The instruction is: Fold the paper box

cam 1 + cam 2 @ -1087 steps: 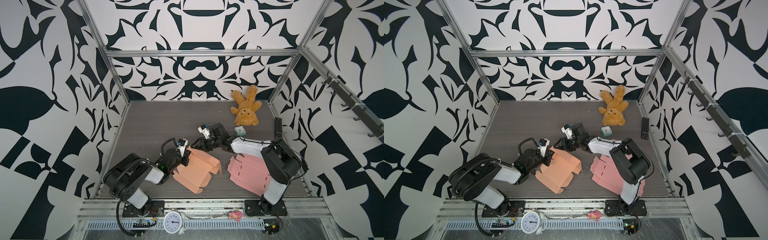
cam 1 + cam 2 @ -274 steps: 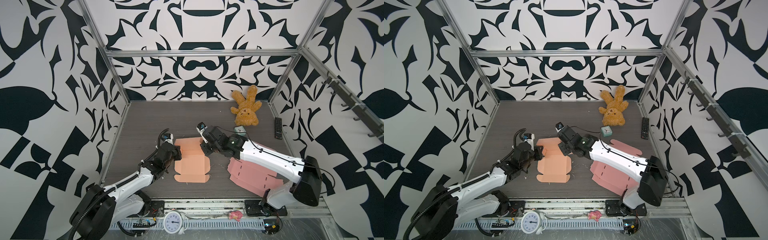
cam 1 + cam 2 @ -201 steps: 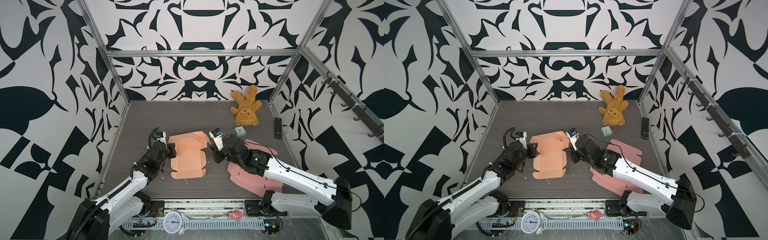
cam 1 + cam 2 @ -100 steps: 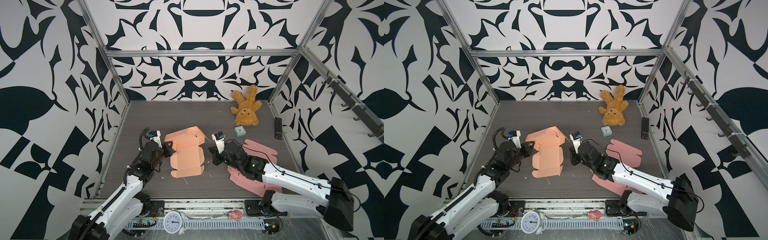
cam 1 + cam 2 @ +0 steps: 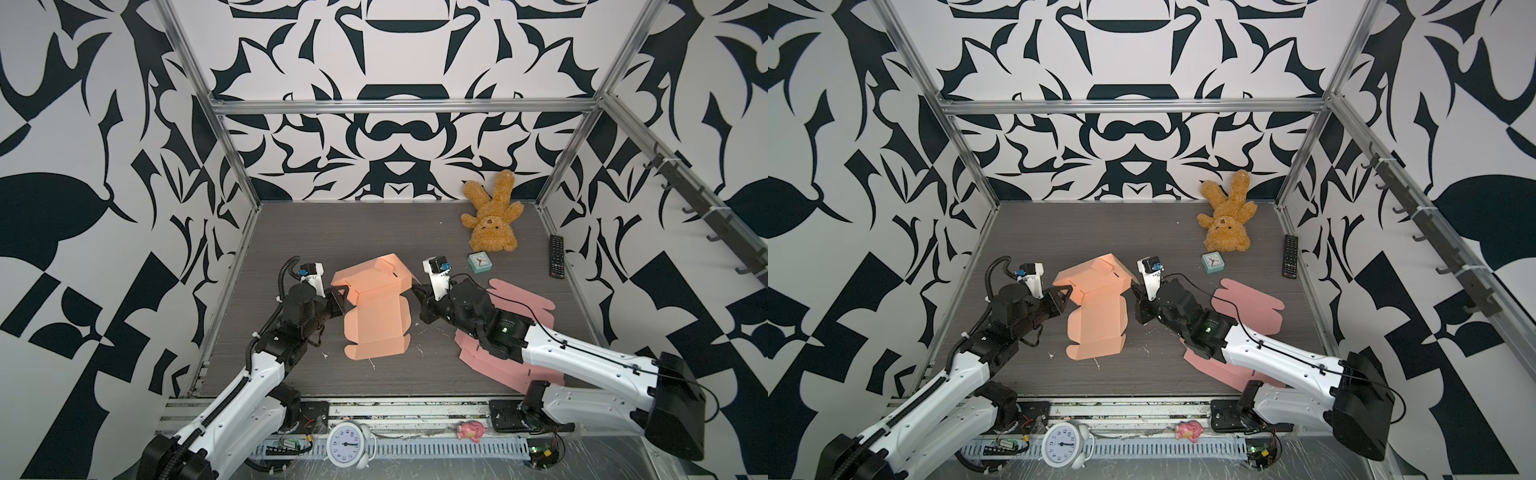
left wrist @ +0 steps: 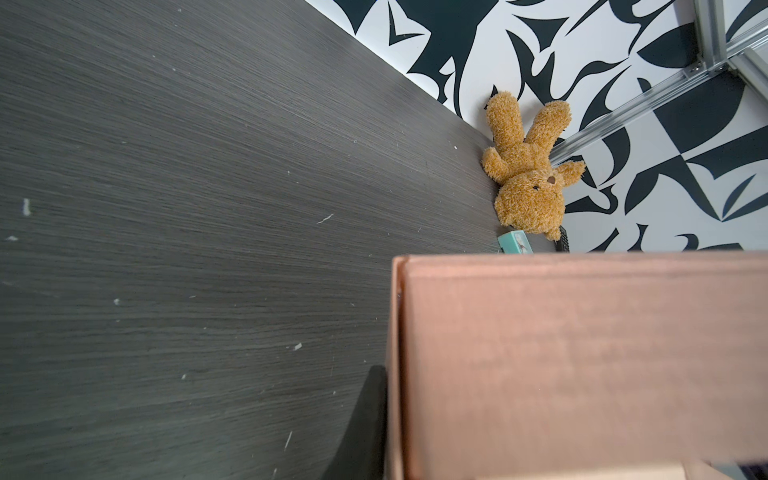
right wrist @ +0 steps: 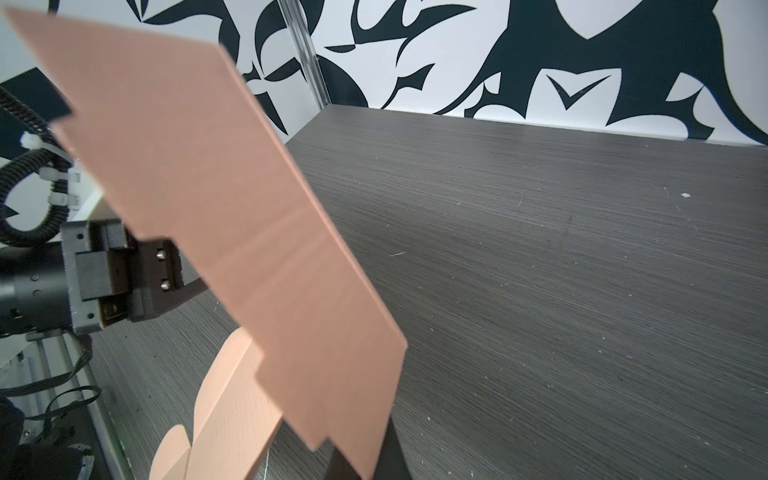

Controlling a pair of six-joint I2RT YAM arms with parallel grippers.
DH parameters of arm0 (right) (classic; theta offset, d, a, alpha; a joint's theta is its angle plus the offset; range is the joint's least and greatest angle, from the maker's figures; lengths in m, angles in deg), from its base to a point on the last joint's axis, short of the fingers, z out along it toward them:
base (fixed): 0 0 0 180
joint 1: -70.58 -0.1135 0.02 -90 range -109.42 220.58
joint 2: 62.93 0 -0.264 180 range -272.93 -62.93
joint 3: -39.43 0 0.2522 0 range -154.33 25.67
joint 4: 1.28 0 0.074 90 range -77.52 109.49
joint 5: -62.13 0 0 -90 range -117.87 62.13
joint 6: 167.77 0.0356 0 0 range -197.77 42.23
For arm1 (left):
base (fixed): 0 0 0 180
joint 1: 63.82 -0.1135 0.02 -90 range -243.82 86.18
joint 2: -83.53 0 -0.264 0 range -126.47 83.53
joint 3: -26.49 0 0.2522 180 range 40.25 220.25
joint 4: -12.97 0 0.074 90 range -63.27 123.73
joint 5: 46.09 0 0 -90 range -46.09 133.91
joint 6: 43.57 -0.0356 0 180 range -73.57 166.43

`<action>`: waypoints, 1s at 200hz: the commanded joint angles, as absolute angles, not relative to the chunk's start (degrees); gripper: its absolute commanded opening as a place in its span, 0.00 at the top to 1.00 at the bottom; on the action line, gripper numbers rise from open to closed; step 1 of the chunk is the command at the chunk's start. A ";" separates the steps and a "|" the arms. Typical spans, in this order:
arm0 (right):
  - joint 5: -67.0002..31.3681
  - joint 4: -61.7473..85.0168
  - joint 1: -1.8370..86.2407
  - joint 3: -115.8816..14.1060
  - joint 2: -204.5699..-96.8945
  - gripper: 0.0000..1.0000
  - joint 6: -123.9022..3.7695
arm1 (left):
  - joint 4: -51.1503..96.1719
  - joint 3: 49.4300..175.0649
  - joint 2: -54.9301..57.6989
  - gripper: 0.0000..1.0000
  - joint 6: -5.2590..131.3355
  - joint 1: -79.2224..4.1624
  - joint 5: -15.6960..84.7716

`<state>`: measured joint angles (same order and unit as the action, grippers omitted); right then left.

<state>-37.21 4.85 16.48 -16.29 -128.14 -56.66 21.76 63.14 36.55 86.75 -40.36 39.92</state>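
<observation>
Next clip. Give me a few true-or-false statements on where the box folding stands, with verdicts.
1. The orange paper box lies fully flat on the table. False: its far part is raised and bent over.
2. The left gripper pinches the orange paper box at its left edge. True.
3. The right gripper grips the pink box blank. False: it is shut on the orange paper box's right edge; the pink box blank lies flat under that arm.
4. A teddy bear lies by the back wall. True.
</observation>
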 commanded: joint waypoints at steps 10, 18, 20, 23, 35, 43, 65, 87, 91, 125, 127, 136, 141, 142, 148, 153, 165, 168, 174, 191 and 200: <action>-36.77 1.02 16.25 -20.07 -129.13 1.00 -57.06 | 20.80 63.58 37.21 0.86 87.13 -40.55 39.08; -36.48 1.05 16.18 -20.43 -129.43 1.00 -57.07 | 20.84 63.60 37.21 0.85 87.13 -40.57 39.01; -36.48 1.10 16.25 -20.53 -129.50 1.00 -57.10 | 20.84 63.60 37.21 0.86 87.13 -40.60 39.01; -36.48 1.12 16.21 -20.75 -129.57 1.00 -57.23 | 20.82 63.58 37.21 0.86 87.13 -40.57 38.99; -36.31 1.24 16.22 -21.01 -129.98 1.00 -57.37 | 20.84 63.60 37.21 0.85 87.21 -40.54 38.81; -36.15 1.03 16.20 -21.07 -130.14 1.00 -57.26 | 20.84 63.57 37.34 0.86 87.21 -40.61 38.87; -35.03 -0.05 16.23 -20.83 -130.29 1.00 -57.02 | 21.19 63.36 37.88 0.86 87.21 -40.59 39.21; -34.47 -1.87 16.24 -19.92 -129.95 1.00 -56.68 | 21.35 63.19 38.26 0.86 87.29 -40.58 39.34; -34.54 -2.21 16.23 -19.64 -129.78 1.00 -56.67 | 21.40 63.19 38.35 0.85 87.30 -40.60 39.34; -35.81 -5.52 16.18 -16.40 -127.39 1.00 -56.39 | 21.45 63.27 38.94 0.85 87.39 -40.62 39.12; -35.96 -5.70 16.25 -16.12 -127.12 1.00 -56.40 | 21.46 63.34 38.96 0.85 87.39 -40.62 39.09; -36.57 -6.45 16.23 -15.15 -126.30 1.00 -56.13 | 21.50 63.44 39.13 0.85 87.39 -40.61 38.90; -37.06 -6.66 16.19 -14.74 -126.01 1.00 -55.83 | 21.54 63.61 39.21 0.85 87.39 -40.57 38.82; -37.12 -6.62 16.23 -14.67 -125.89 1.00 -55.77 | 21.54 63.57 39.22 0.85 87.39 -40.59 38.81; -37.77 -6.63 16.26 -14.30 -125.70 1.00 -55.54 | 21.55 63.63 39.23 0.85 87.39 -40.61 38.73; -38.04 -6.51 16.27 -14.17 -125.60 1.00 -55.38 | 21.55 63.71 39.23 0.85 87.39 -40.61 38.72; -38.30 -6.42 16.22 -13.93 -125.43 1.00 -55.27 | 21.37 63.80 38.93 0.85 87.26 -40.62 38.66; -38.35 -6.47 16.21 -13.92 -125.29 1.00 -55.27 | 21.37 63.80 38.82 0.85 87.22 -40.59 38.64; -38.39 -6.52 16.23 -13.89 -125.23 1.00 -55.26 | 21.38 63.96 38.51 0.85 87.13 -40.61 38.55; -40.38 -6.50 16.20 -13.93 -124.66 1.00 -55.63 | 21.28 64.32 37.61 0.85 86.87 -40.62 38.05; -41.03 -5.90 16.23 -14.22 -124.30 1.00 -56.17 | 21.20 64.25 37.26 0.85 86.77 -40.61 37.81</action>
